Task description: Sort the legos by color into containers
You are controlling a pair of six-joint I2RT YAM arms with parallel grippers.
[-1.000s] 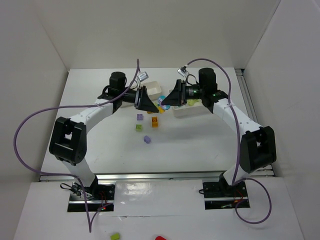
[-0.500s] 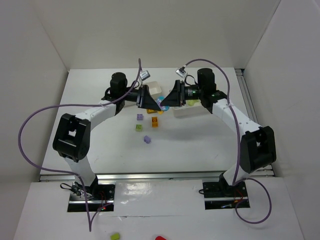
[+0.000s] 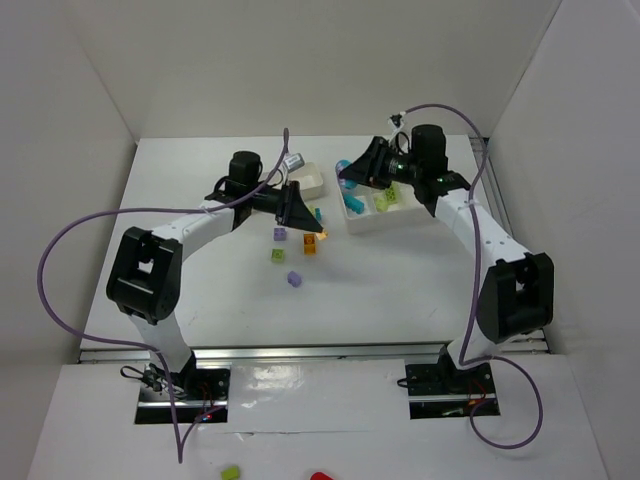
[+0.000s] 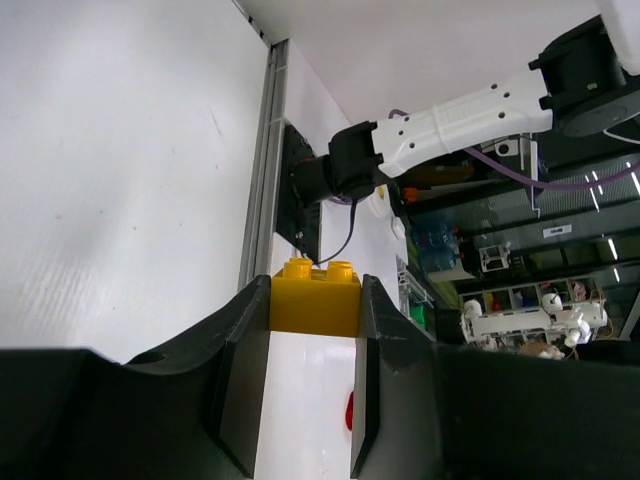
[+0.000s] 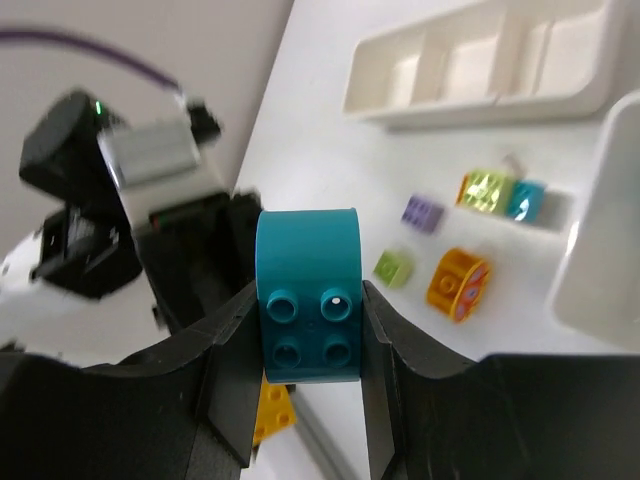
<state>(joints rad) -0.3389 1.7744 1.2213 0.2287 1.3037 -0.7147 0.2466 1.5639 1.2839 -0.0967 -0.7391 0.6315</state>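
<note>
- From the top camera we see the left gripper [image 3: 303, 213] held well above the middle of the desk [image 3: 200, 290], a little toward its far edge. Its jaws are too small in this view for us to judge.
- The right gripper [image 3: 348, 180] is held up near the left end of the right tray [image 3: 400, 218], which lies toward the desk's far right corner. Teal and lime green pieces lie inside that tray.
- The left tray [image 3: 312, 180] sits by the far edge, partly hidden behind the left gripper.
- Loose legos lie in the middle of the desk, just on the near side of the left gripper: a purple brick [image 3: 281, 235], a lime green brick [image 3: 277, 256], an orange brick [image 3: 310, 244] and, nearest to us, a pale purple piece [image 3: 294, 279].
- From the left wrist we see that gripper's jaws drawn narrow and clamped on the two sides of a yellow brick [image 4: 315, 305]. Two of the brick's studs show along its upper edge. Beyond it a silver rail [image 4: 262, 190] runs along the desk's edge.
- From the right wrist we see the jaws pinching a teal brick [image 5: 305, 310], with four studs facing the camera and the far end rounded. It is held above the desk, clear of both trays. Below it the loose bricks lie between the two trays.
</note>
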